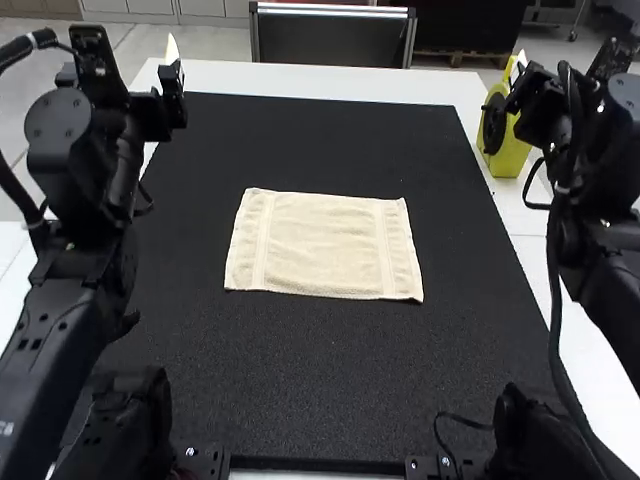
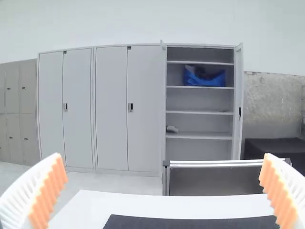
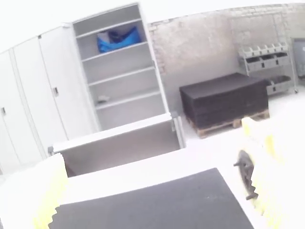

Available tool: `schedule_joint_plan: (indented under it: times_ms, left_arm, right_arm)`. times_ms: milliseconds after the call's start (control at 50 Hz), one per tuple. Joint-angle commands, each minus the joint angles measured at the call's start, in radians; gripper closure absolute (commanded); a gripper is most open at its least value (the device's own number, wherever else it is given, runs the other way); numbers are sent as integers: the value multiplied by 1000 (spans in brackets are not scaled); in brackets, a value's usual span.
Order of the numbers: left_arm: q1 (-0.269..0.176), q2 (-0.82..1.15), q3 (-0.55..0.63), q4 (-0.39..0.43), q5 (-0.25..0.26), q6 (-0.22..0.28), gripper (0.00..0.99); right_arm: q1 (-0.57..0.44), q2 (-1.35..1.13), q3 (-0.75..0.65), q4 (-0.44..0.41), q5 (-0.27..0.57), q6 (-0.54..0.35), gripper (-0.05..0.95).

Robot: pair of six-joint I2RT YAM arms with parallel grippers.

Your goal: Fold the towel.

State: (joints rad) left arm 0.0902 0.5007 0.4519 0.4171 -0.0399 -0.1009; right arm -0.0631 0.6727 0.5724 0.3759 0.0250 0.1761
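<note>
Fingers (image 2: 53, 191) stand apart in left wrist view, towel (image 1: 325, 245) spread in high view.

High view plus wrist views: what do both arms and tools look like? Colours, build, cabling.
Left arm and right arm: black, bulky joints, round screw-dotted caps. Black cables: one at the left arm, another hanging along the right. Left tool: white ribbed fingers, orange pads. Right tool: pale ridged fingers, yellow inner edges.
</note>
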Motion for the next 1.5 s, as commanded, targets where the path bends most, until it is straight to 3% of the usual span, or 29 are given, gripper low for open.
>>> schedule_joint_plan:
  times_ms: [0, 160, 320, 460, 620, 700, 820, 920, 1060, 1200, 1400, 1480]
  left_arm:
    - [-9, 102, 105, 8, -46, -62, 36]
    - [-30, 257, 238, -37, -112, -88, 36]
    - [-99, 369, 343, -110, -152, -115, 36]
    - [-170, 424, 372, -126, -221, -115, 36]
    - [-158, 461, 383, -163, -238, -114, 39]
    - [-158, 490, 384, -179, -275, -111, 41]
    - [-159, 532, 389, -207, -278, -109, 41]
    - [-164, 564, 393, -209, -272, -109, 41]
    - [-188, 585, 401, -209, -270, -123, 41]
    - [-185, 598, 386, -225, -268, -157, 39]
    - [-170, 607, 355, -187, -265, -158, 39]
    - [-164, 624, 355, -170, -265, -137, 39]
  right_arm:
    - [26, 57, 83, 12, 56, 26, 0]
    - [52, 122, 118, 4, 85, 26, 2]
    - [80, 214, 158, -25, 81, 26, 2]
    - [120, 306, 221, -45, 85, 26, -2]
    - [155, 395, 294, -111, 84, 28, -3]
    - [172, 407, 308, -124, 78, 28, -3]
    - [194, 412, 328, -146, 75, 20, 2]
    - [178, 412, 346, -161, -108, 43, 7]
    - [161, 427, 366, -161, -106, 132, 10]
    - [149, 462, 360, -150, -100, 128, 11]
    - [148, 561, 379, -206, -117, 108, 10]
    - [151, 588, 383, -212, -122, 106, 10]
